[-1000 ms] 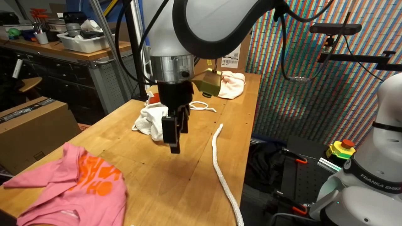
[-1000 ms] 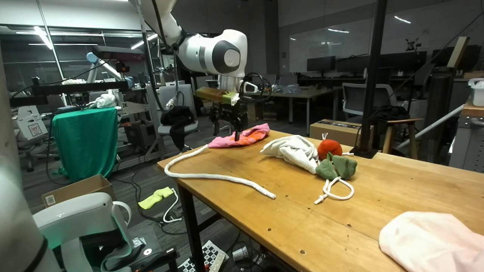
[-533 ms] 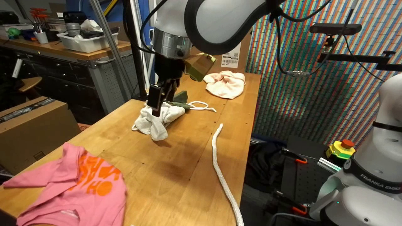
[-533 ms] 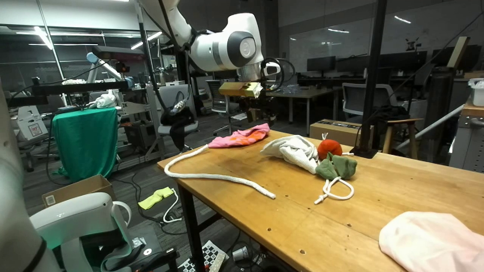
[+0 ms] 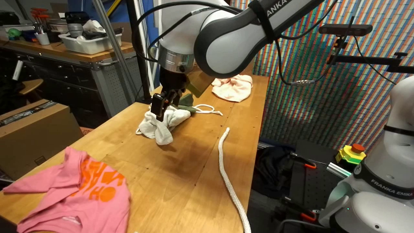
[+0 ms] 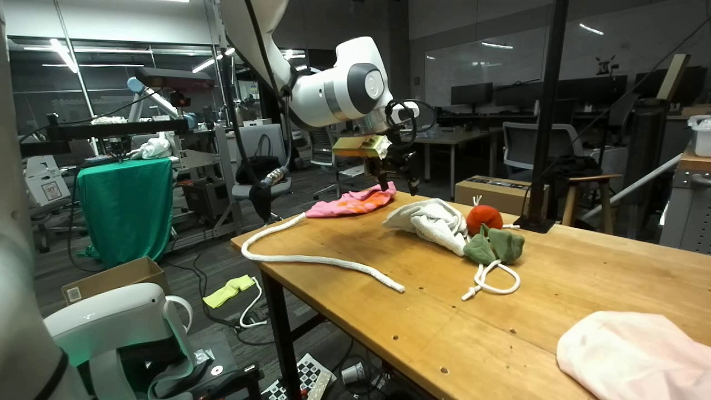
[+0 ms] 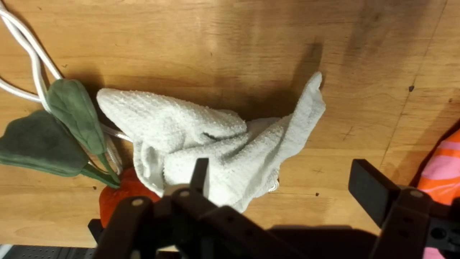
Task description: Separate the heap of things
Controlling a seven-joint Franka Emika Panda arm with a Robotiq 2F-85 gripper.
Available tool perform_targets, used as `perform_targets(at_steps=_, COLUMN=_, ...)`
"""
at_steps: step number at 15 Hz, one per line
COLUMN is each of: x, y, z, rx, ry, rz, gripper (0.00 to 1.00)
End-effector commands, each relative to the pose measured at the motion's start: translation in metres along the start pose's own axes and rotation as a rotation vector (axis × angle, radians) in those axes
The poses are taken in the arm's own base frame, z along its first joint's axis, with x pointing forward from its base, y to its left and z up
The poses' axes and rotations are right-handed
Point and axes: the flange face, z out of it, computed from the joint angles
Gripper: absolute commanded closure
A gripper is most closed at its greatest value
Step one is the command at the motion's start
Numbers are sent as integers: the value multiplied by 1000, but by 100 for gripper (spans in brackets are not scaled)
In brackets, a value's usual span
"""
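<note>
Heap of things (image 6: 452,228) is sitting on the wooden table (image 5: 168,194): grey-white cloth (image 7: 215,154) lying just beside a red lump (image 7: 122,190), green lumps (image 7: 39,144) and white cords (image 7: 36,68) nestling close! Pink cloth with orange marks (image 5: 81,200) and a pale pink cloth (image 5: 234,89) are lying well apart. And the gripper (image 7: 284,183) is hovering above the table near the grey-white cloth, fingers (image 7: 373,192) standing wide apart!
</note>
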Motion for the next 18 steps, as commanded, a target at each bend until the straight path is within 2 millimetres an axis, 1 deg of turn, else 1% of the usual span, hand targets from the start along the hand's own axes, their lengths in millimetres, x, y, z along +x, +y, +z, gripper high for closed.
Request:
perform_targets(at_steps=1, x=4, y=-5, z=6, rx=-14, ry=-4, rz=24, gripper=0)
perform_targets(at_steps=5, x=5, y=-8, z=19, rx=-22, ry=-24, rz=36, gripper=0)
perform_targets(at_steps=9, x=14, y=-6, z=36, rx=-34, ry=-40, rz=58, gripper=0)
perform_targets(at_steps=14, x=37, y=6, z=56, rx=-48, ry=-58, rz=108, gripper=0)
perform_targets(at_steps=18, x=48, y=16, z=71, rx=-59, ry=-88, rz=141, gripper=0)
